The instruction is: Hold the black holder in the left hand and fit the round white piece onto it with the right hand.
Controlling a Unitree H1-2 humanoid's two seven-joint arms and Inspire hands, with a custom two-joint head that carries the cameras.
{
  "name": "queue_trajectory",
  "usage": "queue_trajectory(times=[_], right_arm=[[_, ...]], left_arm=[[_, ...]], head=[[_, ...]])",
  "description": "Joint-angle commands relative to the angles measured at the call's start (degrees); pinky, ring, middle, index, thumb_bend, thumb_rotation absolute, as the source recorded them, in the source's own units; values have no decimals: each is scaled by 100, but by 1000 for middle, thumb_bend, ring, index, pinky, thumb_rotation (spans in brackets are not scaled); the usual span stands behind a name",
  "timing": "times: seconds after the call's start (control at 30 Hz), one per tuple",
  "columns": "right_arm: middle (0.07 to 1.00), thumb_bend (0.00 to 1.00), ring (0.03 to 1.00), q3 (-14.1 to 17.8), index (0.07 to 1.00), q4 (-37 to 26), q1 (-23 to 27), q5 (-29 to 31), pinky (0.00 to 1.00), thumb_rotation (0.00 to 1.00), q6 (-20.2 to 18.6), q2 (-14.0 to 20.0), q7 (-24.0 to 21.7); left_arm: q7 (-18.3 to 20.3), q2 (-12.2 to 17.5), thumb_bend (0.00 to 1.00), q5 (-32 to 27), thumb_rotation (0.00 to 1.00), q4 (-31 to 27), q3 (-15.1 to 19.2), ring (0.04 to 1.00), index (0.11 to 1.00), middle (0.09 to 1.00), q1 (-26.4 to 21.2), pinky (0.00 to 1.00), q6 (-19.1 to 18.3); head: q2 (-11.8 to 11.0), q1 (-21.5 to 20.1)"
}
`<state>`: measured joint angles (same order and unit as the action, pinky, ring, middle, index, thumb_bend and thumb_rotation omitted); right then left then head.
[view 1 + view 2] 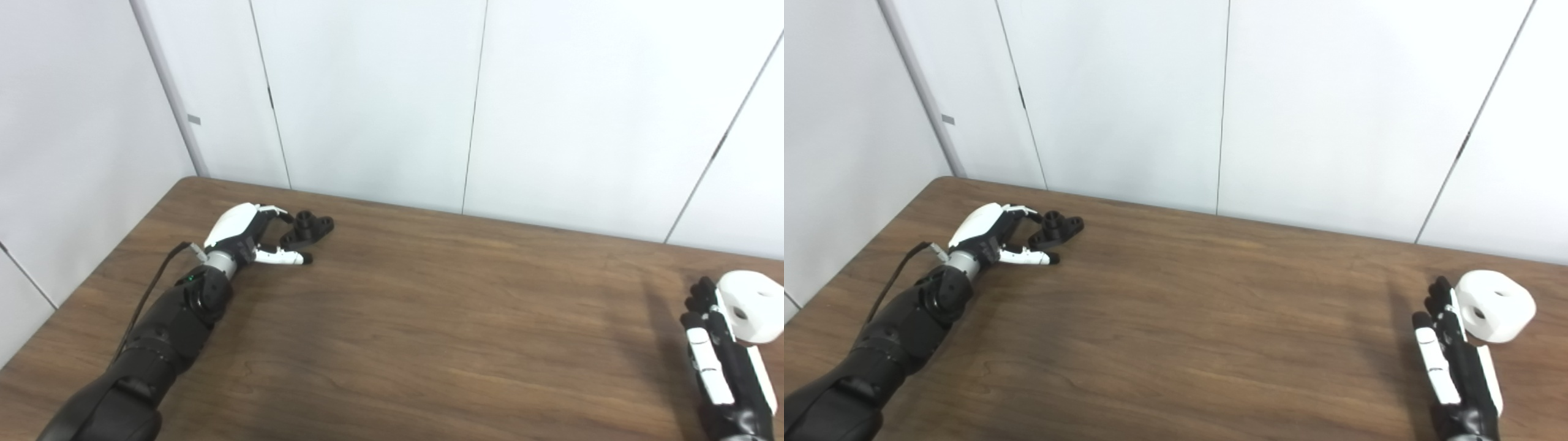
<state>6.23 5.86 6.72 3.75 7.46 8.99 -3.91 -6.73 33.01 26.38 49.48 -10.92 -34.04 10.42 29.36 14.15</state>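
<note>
your left hand [245, 236] is spread around the black holder [308, 228] on the tabletop [429, 318], not gripping; right hand [1454, 361] open beside the round white piece [1497, 306]. both look rigid, light; pinch its curved sides.

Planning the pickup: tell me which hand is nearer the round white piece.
Right. The right hand lies open right beside the round white piece; the left hand is across the table at the black holder.
</note>
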Motion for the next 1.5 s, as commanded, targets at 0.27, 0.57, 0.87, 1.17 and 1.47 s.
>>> queue_trajectory(times=[0.27,0.57,0.87,1.17,1.47], right_arm=[[1000,315,1000,-49,1000,95,-211,27,1000,771,144,-196,46],[1000,335,1000,-64,1000,95,-210,20,1000,773,162,-188,21],[1000,357,1000,-65,1000,113,-206,-10,1000,794,150,-186,33],[1000,303,1000,-47,1000,112,-201,40,1000,788,211,-167,-1],[1000,310,1000,-44,1000,122,-203,76,1000,756,241,-215,34]], left_arm=[[98,-16,943,61,413,-10,-149,976,761,895,-277,1000,74],[104,-21,949,25,416,17,-181,976,765,894,-304,1000,73],[10,-20,912,36,354,-24,-164,963,743,880,-288,1000,126],[-888,-52,525,325,50,348,-286,912,486,757,-384,987,794],[-999,-53,522,412,49,392,-328,939,484,747,-408,1000,886]], head=[[13,-37],[17,-41],[35,-19],[11,27],[27,-3]])
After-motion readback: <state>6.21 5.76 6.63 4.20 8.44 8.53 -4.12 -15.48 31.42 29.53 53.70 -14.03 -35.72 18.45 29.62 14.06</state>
